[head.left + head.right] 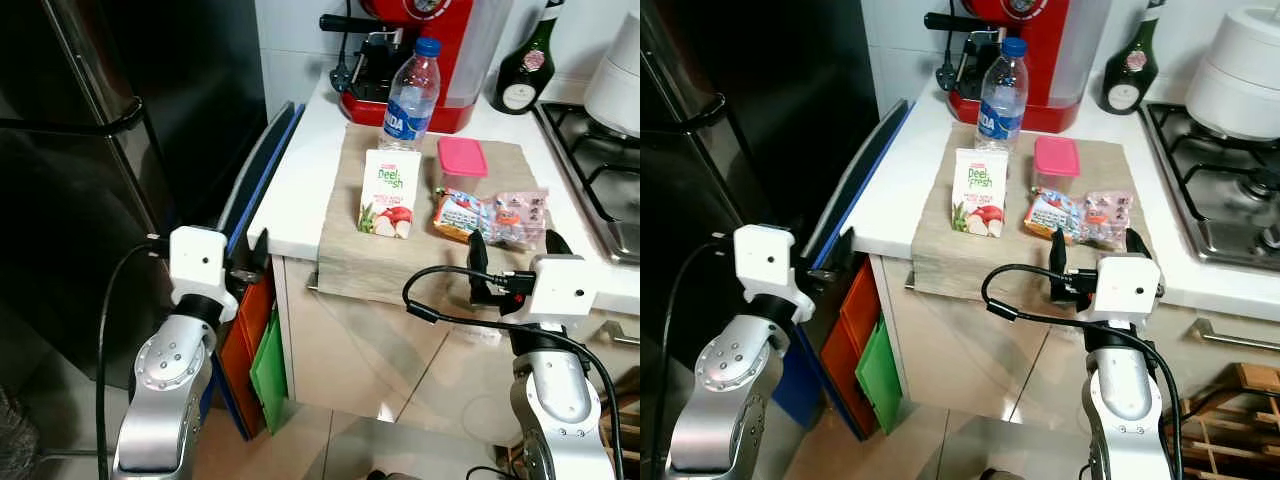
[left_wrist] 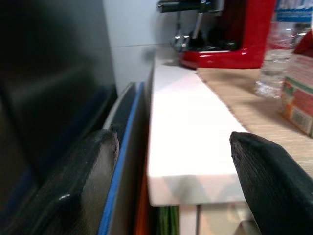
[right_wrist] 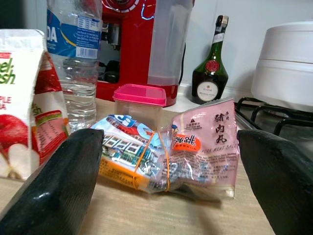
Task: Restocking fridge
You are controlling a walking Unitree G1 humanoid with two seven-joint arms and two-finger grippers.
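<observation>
Countertop mat (image 1: 360,262) held a soft, crinkly snack bundle (image 3: 168,154) (rubber-banded, probably light); right gripper (image 1: 510,250) stood wide open just before it, empty. I'd pinch across the banded middle.

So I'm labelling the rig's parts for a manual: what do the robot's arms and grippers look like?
Both arms are silver metal with rounded, bolted joints. Each wrist carries a white boxy module with a small dark dot. The left gripper and right gripper each have two long black fingers. Black cables run along both arms, looping loosely beside the right wrist.
</observation>
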